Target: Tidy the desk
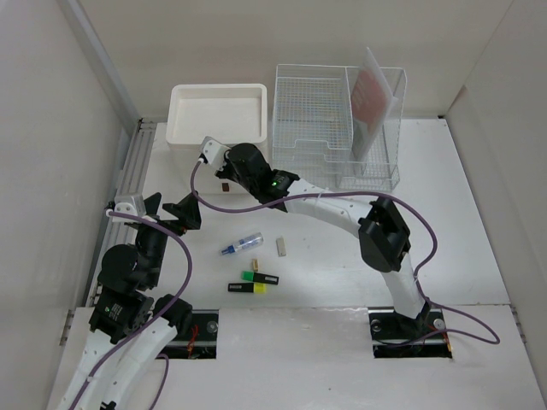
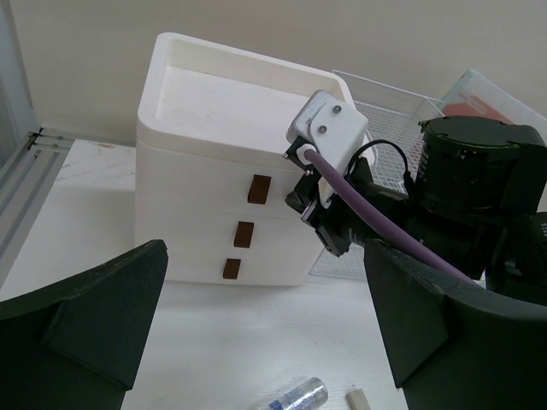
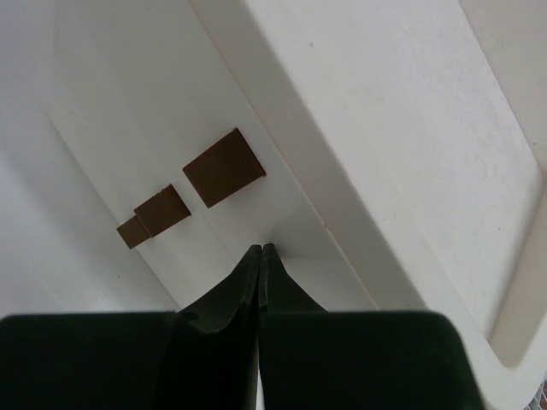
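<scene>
The counter (image 1: 342, 248) spreads white and matte beneath both my arms, closed in by pale beige walls, with my bases bolted at its near edge. At its far left stands a white three-drawer box (image 1: 218, 114), and beside that a clear wire rack (image 1: 333, 128). My right arm reaches across to the box; my right jaws are pressed tight together with nothing between them, the dark fingers (image 3: 231, 299) meeting in a single seam right at the box's front, just beside the nearest brown handle (image 3: 224, 167) but off it. I cannot tell whether the tips actually touch the front. My left jaws stand wide apart and empty, the fingers (image 2: 94, 316) spread over the left part of the counter and facing the box. Nearer my bases a blue-capped clear pen (image 1: 241, 245), a small beige block (image 1: 281, 246) and a cluster of highlighters (image 1: 253, 286) lie loose on the counter.
</scene>
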